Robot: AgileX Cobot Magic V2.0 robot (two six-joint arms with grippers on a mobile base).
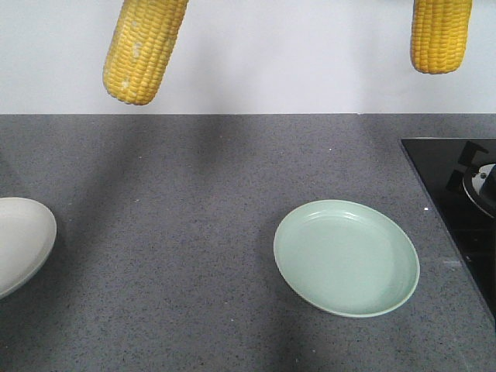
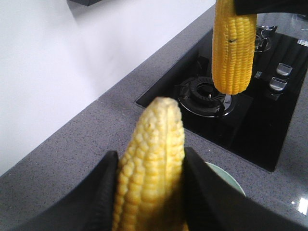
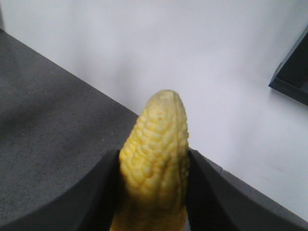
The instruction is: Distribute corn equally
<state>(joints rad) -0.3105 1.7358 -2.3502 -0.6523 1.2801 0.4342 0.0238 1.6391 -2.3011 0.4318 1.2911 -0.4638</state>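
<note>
Two yellow corn cobs hang high above the grey counter. The left cob point(image 1: 143, 48) hangs tilted at the top left of the front view; my left gripper point(image 2: 150, 192) is shut on it point(image 2: 150, 168), black fingers point(image 2: 98, 202) on both sides. The right cob point(image 1: 440, 35) hangs at the top right, also seen from the left wrist point(image 2: 234, 48). My right gripper point(image 3: 153, 192) is shut on this cob point(image 3: 154, 159). A pale green plate point(image 1: 346, 257) lies empty below, right of centre. A white plate point(image 1: 19, 240) sits at the left edge.
A black glass stove top point(image 1: 457, 194) with a gas burner point(image 2: 206, 94) and knobs point(image 2: 284, 70) fills the counter's right side. A white wall point(image 1: 271, 62) runs behind the counter.
</note>
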